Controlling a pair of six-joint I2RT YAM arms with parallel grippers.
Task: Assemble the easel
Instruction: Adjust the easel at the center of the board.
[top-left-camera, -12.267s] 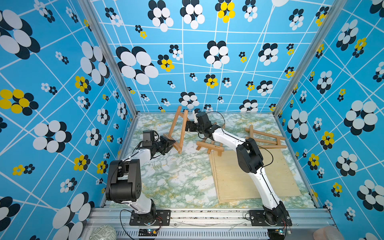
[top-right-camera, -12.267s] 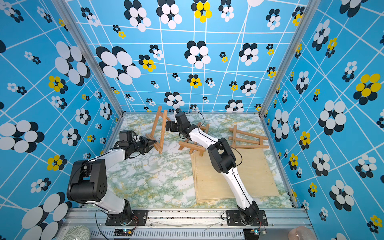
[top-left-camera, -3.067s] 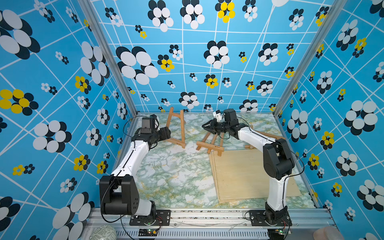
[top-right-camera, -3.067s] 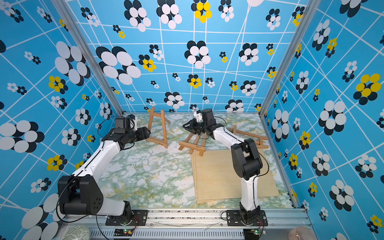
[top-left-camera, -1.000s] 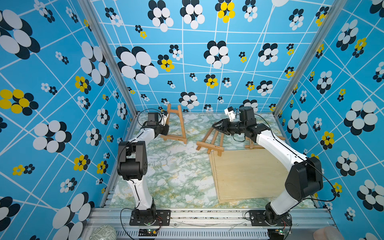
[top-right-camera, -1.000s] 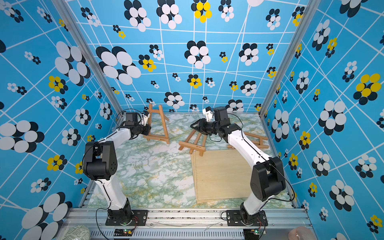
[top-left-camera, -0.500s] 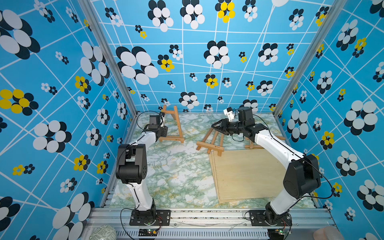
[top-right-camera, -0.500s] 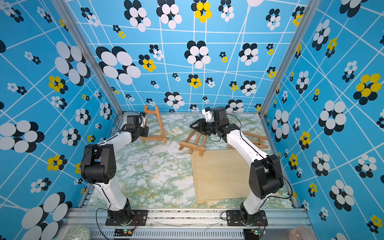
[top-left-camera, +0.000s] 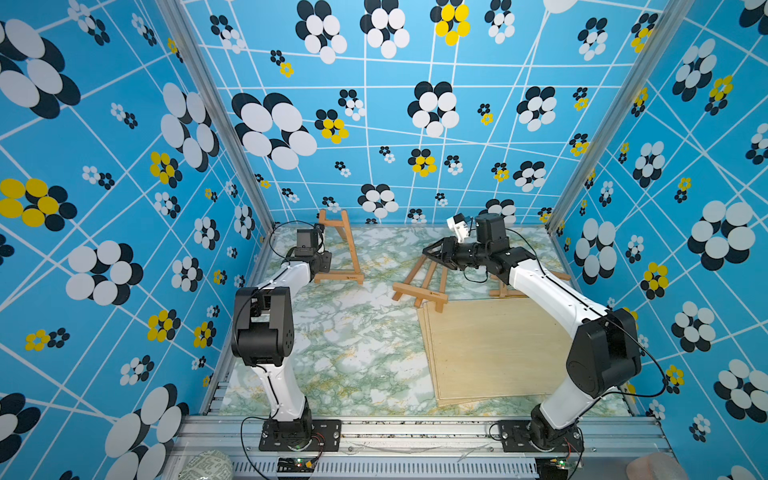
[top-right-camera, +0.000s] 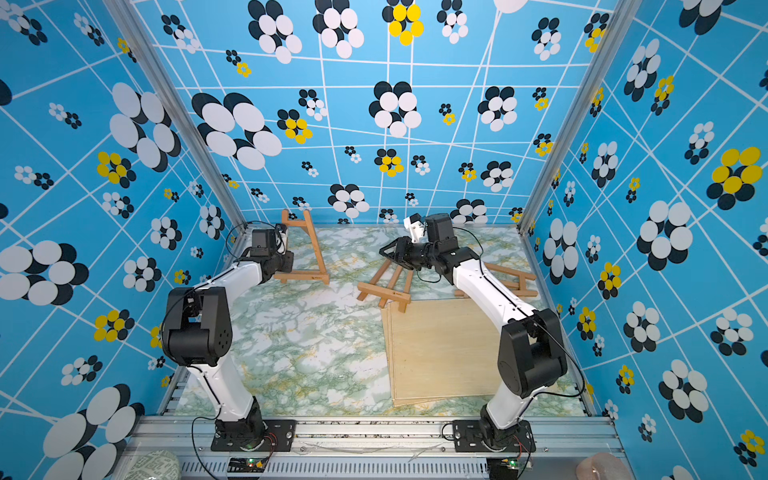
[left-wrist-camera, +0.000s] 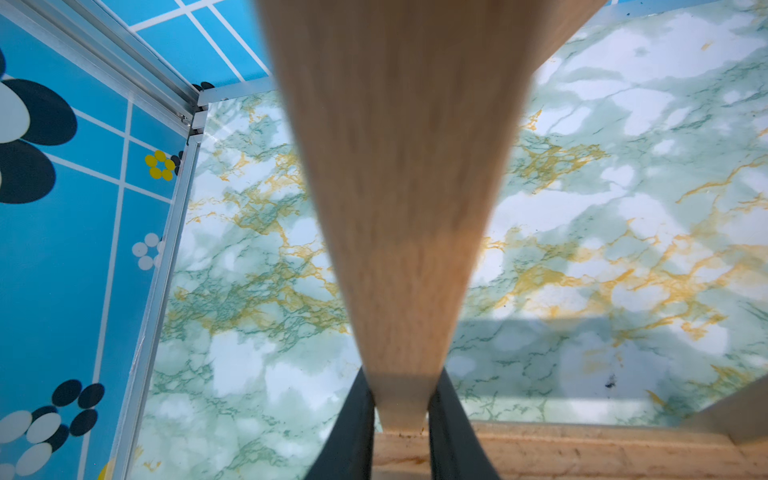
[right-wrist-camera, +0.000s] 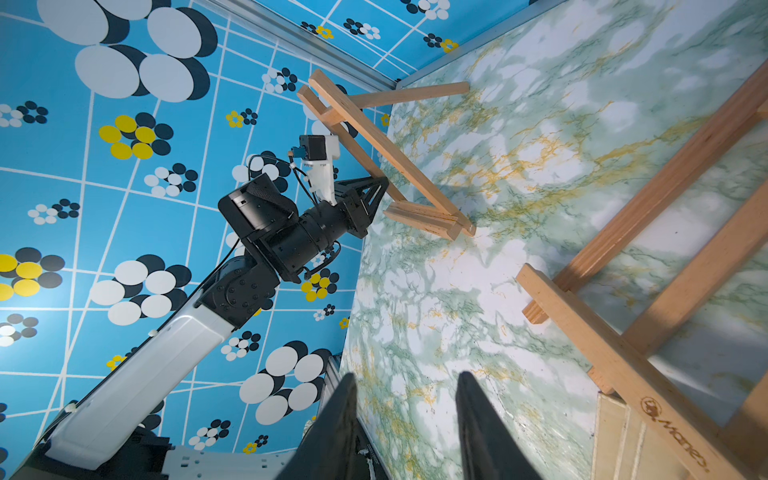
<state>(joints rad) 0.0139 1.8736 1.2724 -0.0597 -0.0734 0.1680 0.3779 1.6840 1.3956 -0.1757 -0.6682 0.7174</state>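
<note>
Easel ledge (right-wrist-camera: 623, 365) bears a dark stamp, seemingly reading "Manes".

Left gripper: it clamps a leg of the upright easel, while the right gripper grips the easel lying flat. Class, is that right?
No: the right gripper is open and empty, as the right wrist view shows. The left gripper does clamp a leg of the upright easel.

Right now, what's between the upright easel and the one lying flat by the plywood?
Nothing: only bare marbled tabletop separates the upright easel from the flat easel. Both top views and the right wrist view show it.
</note>
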